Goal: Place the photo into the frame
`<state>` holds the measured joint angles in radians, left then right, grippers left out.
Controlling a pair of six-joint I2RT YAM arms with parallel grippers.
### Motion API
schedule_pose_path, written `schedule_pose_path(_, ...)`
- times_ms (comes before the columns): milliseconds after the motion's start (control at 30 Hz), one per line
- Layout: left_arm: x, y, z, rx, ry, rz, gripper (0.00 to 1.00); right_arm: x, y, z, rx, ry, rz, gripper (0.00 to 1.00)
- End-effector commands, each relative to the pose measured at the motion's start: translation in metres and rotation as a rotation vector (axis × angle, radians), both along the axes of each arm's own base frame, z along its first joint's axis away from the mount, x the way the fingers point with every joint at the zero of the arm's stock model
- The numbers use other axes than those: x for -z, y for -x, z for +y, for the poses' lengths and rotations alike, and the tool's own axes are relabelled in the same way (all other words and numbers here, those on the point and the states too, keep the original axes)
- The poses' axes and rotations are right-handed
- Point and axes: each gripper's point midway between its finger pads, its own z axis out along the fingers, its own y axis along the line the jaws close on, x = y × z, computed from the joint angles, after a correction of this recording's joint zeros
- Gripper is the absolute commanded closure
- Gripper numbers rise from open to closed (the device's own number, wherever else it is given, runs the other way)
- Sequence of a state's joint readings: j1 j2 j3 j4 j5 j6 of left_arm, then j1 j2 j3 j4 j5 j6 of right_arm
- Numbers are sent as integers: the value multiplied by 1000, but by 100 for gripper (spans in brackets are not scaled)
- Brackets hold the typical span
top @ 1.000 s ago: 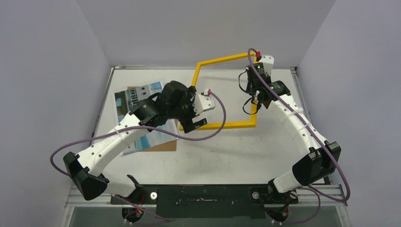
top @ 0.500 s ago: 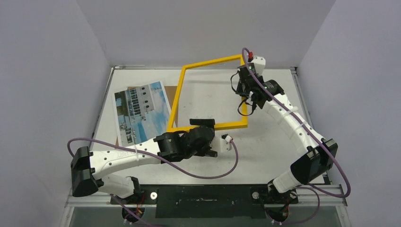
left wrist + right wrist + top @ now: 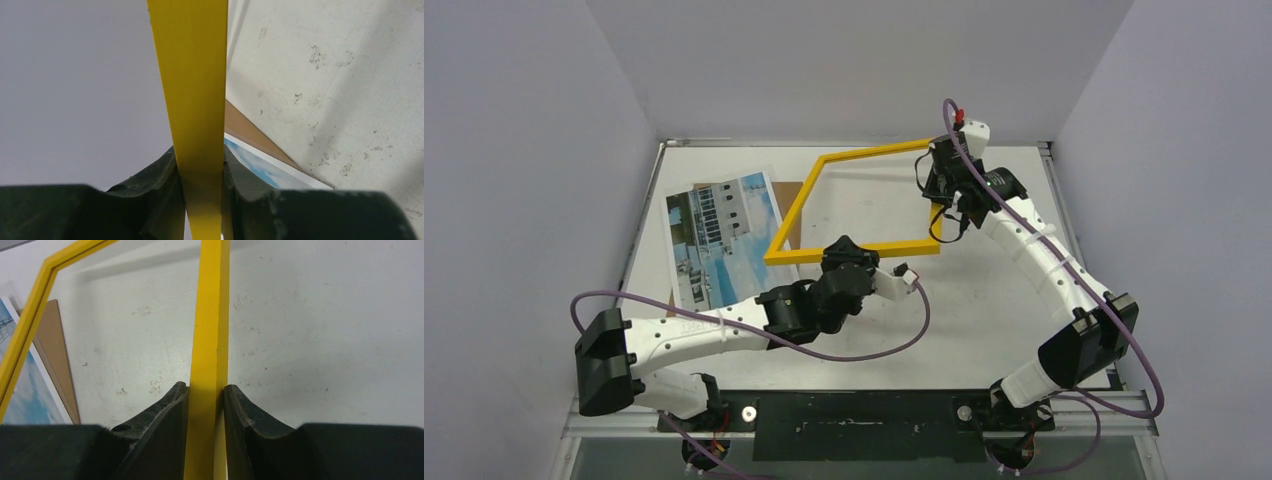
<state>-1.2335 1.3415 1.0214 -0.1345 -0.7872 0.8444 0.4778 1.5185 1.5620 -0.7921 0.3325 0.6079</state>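
The yellow frame (image 3: pixel 864 152) is held off the table, tilted, between both arms. My right gripper (image 3: pixel 940 197) is shut on its right bar (image 3: pixel 212 315), with both fingers pressed against the bar. My left gripper (image 3: pixel 842 250) is shut on the near bar (image 3: pixel 192 75), which runs up between its dark pads. The photo (image 3: pixel 721 238), showing a white building and blue sky, lies face up on the left of the table, apart from the frame. Its corner also shows in the left wrist view (image 3: pixel 260 167) and the right wrist view (image 3: pixel 25 385).
A brown backing panel (image 3: pixel 789 195) lies under the photo, its edge sticking out to the right and at the near left. It shows as a brown strip (image 3: pixel 250 130) in the left wrist view. Grey walls close in the white table (image 3: pixel 994 290) on three sides.
My left arm swung from over the photo and its open gripper shut on the frame's near bar. The frame's left side shifted left and tilted; the right grip stayed.
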Motion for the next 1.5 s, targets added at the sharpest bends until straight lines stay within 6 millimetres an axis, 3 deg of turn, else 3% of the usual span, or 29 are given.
schedule_pose_path(0,-44,-12,6,-44,138,-84,100,-48,-12,19,-25,-137,-137,84)
schedule_pose_path(333,-117,-26,17,-38,321,-200,100,-63,-5,5,-85,-152,-176,58)
schedule_pose_path(600,-156,-32,38,-39,386,-223,100,-80,-2,-25,-192,-148,-193,9)
schedule_pose_path(767,-184,-25,48,-3,451,-207,100,-74,4,-64,-145,31,-235,2)
schedule_pose_path(833,-192,-23,56,-3,508,-145,100,-83,16,-72,-200,118,-363,0)
schedule_pose_path(1000,-196,-13,71,44,519,-48,100,-87,43,-50,-483,244,-587,1)
schedule_pose_path(1200,-197,6,89,146,462,-24,100,-94,81,13,-1000,238,-688,2)
schedule_pose_path(1467,-189,38,100,271,399,31,100,-132,96,51,-1277,85,-814,6)
